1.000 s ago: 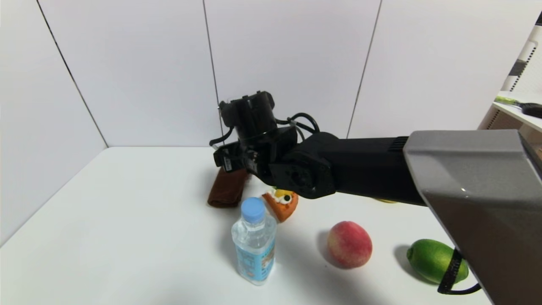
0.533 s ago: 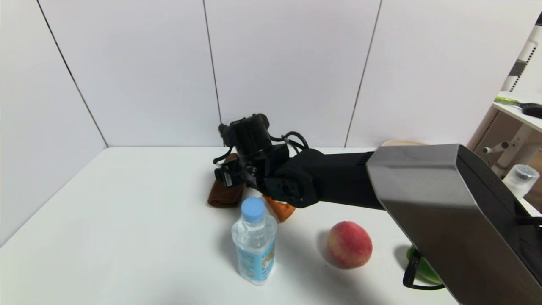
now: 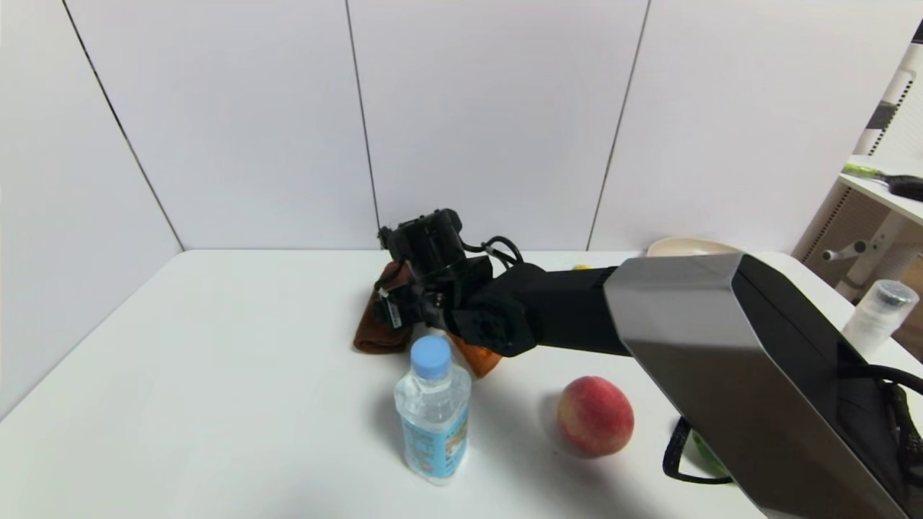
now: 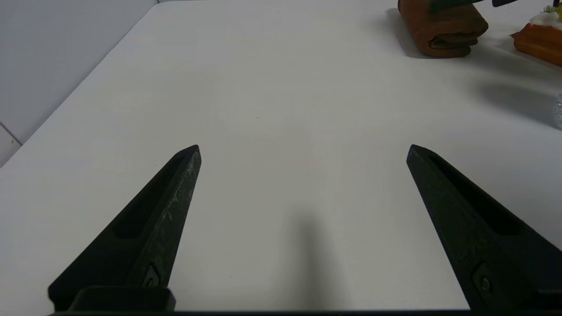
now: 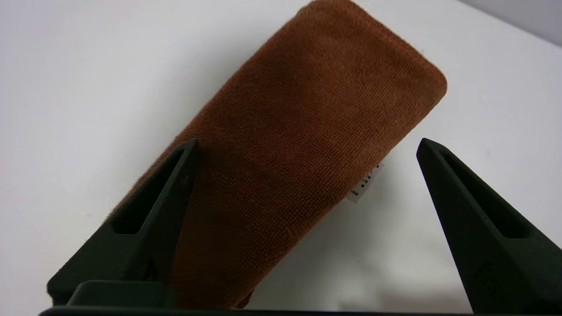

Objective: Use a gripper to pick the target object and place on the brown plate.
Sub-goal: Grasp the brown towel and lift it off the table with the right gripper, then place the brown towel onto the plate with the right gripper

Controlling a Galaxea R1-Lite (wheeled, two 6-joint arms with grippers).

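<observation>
1. Right wrist view: right gripper (image 5: 307,145) spread wide, brown cloth (image 5: 303,149) lying between and under its fingers, nothing pinched.
2. Head view alone shows the brown plate (image 3: 685,247), far behind its arm.
3. Left gripper (image 4: 303,149) spread, well apart from the cloth.

Beneath the right claw (image 5: 303,147) the fingers (image 5: 149,224) stand wide apart over the brown cloth (image 5: 307,145), with bare worktop (image 5: 88,66) on either side of the roll. Just beside this claw, toward the robot, sit the orange cake slice (image 3: 477,357) and the water bottle (image 3: 433,409), which crowd that side; the peach (image 3: 595,416) lies farther along under the arm. The brown plate (image 3: 685,247) shows behind the arm, near the wall. Ahead of the left claw (image 4: 303,151), spread wide, the worktop lies open up to the cloth.
</observation>
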